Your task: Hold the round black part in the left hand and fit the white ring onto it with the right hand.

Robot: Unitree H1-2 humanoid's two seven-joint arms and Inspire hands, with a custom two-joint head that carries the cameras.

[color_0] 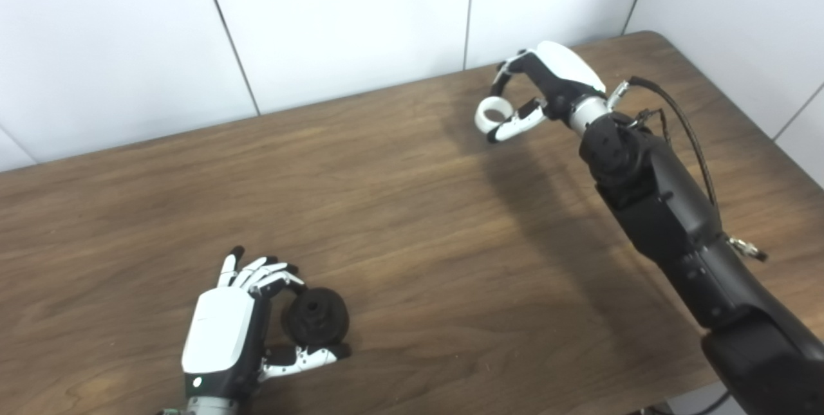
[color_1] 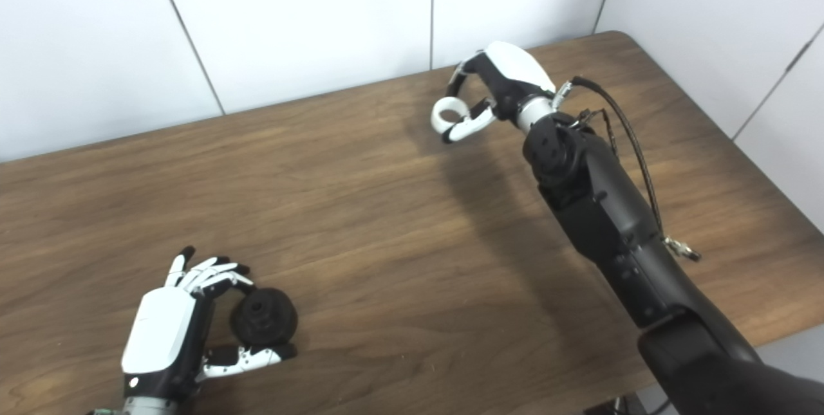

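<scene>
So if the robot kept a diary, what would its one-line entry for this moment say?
left hand: holds round black part near table | right hand: holds white ring, raised far off | ring not fitted yet

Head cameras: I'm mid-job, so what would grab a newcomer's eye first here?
First, the right hand stretched to the far side of the wooden table, pinching the white ring between fingers and thumb. Next, the left hand at the near left edge, cupped around the round black part. The two pieces sit far apart, so the ring is not yet fitted.
</scene>
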